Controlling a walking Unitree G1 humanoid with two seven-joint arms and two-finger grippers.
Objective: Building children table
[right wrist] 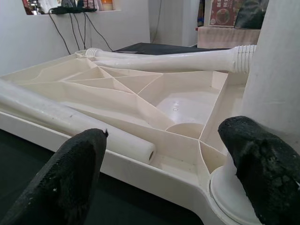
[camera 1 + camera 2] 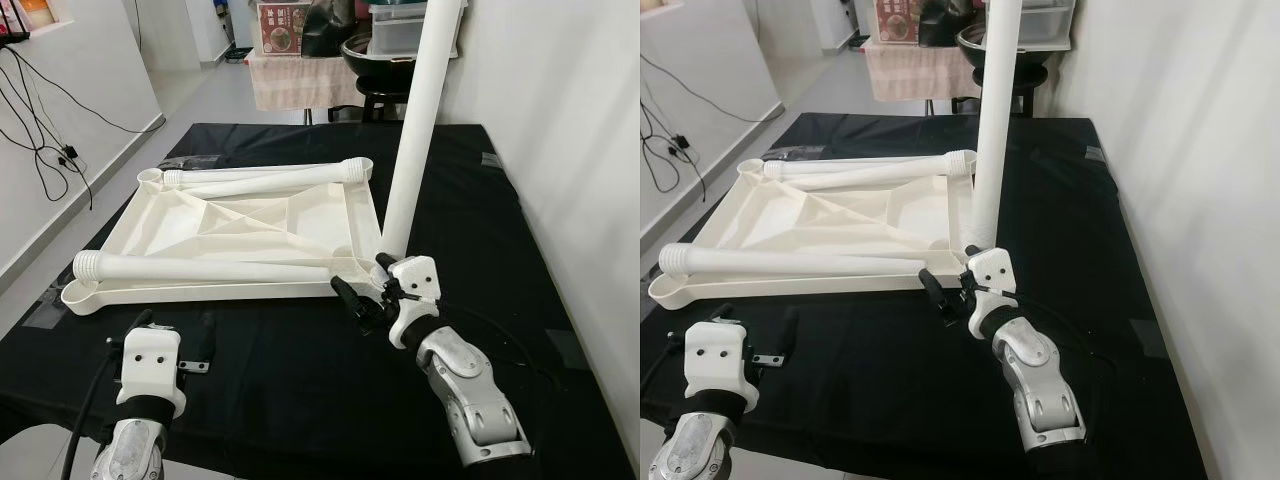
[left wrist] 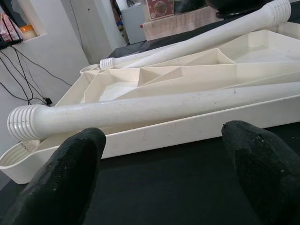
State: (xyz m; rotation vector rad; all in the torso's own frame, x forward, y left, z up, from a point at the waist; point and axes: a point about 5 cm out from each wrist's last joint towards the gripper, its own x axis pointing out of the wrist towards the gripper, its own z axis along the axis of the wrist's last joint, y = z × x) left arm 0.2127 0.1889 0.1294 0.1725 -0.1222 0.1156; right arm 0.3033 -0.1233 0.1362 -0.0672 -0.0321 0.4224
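A white children's tabletop lies upside down on a black mat. Three white legs rest across it: one along the near edge, two along the far edge. A fourth leg stands upright in the near right corner socket. My right gripper is open at that corner, low by the upright leg's base, one fingertip in front of the leg. My left gripper is open over the mat, just in front of the tabletop's near edge, facing the near leg.
A white wall runs close along the right of the mat. Black cables hang down the wall at left. At the back stands a cloth-covered table with boxes and a dark round stool.
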